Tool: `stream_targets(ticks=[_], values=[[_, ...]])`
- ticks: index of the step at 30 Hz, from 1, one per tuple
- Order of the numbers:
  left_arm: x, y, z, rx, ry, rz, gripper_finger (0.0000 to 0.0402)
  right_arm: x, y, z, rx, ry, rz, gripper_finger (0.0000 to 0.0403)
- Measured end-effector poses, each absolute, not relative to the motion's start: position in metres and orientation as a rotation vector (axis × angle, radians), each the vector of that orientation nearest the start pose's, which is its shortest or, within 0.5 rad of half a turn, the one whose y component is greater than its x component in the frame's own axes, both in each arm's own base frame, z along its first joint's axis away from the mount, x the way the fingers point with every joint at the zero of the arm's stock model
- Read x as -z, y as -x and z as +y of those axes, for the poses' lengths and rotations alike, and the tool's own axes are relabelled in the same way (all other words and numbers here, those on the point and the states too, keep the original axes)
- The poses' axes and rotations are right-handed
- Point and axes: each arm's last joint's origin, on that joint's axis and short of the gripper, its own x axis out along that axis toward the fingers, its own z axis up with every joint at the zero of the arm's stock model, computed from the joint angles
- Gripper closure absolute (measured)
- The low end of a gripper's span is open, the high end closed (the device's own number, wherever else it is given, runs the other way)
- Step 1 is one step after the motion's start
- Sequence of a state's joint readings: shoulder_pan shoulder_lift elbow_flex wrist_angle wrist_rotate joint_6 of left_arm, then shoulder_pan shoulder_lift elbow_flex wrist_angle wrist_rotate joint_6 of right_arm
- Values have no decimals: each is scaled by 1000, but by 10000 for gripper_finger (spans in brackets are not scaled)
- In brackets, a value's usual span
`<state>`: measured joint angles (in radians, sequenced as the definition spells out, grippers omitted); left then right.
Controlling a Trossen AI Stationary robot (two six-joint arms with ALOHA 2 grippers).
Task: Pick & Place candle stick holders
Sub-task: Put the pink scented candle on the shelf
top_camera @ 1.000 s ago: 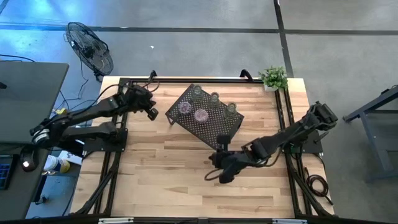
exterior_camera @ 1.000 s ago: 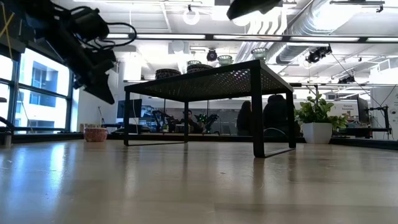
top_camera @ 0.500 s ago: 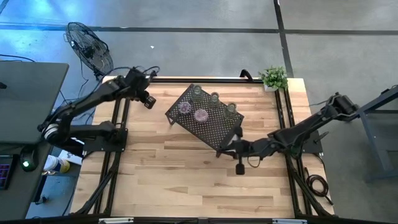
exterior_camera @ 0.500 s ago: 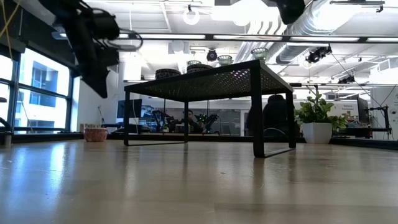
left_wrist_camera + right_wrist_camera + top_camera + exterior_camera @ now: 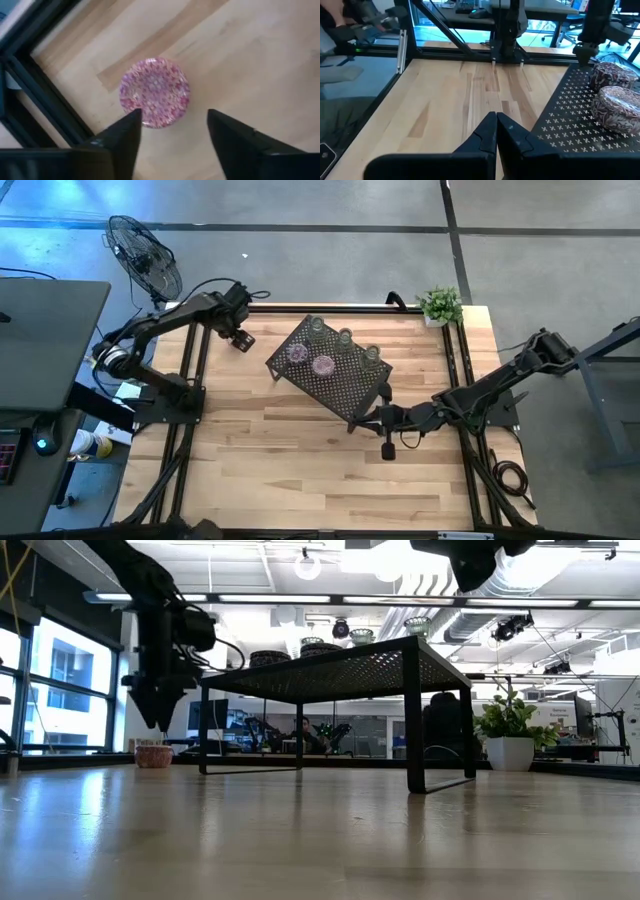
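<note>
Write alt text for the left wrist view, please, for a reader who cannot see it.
A pink patterned candle stick holder sits on the wooden table, seen from above. The left tool hovers over it, open, near the black table frame.

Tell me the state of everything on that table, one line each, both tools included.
Left tool: open, above the pink holder.
Pink holder: on the table, ungripped.
Right tool: shut, empty, beside the rack.
Rack: upright, loaded.
Five holders: standing on the rack.
Plant: upright at a far corner.
</note>
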<state>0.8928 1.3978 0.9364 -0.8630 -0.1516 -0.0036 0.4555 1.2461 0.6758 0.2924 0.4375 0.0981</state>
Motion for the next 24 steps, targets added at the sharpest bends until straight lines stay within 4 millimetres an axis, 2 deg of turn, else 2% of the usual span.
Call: stream_targets(ticks=[4, 9, 14, 24], values=[[-215, -156, 201, -896, 482, 1294, 125, -246, -243, 106, -8, 24, 253, 403], [-207, -158, 209, -881, 492, 1328, 87, -246, -243, 106, -29, 16, 256, 403], [-196, -152, 221, -858, 549, 1332, 78, -246, -243, 106, -30, 15, 256, 403], [-194, -139, 234, -879, 622, 1273, 78, -246, -243, 106, -31, 15, 257, 403]])
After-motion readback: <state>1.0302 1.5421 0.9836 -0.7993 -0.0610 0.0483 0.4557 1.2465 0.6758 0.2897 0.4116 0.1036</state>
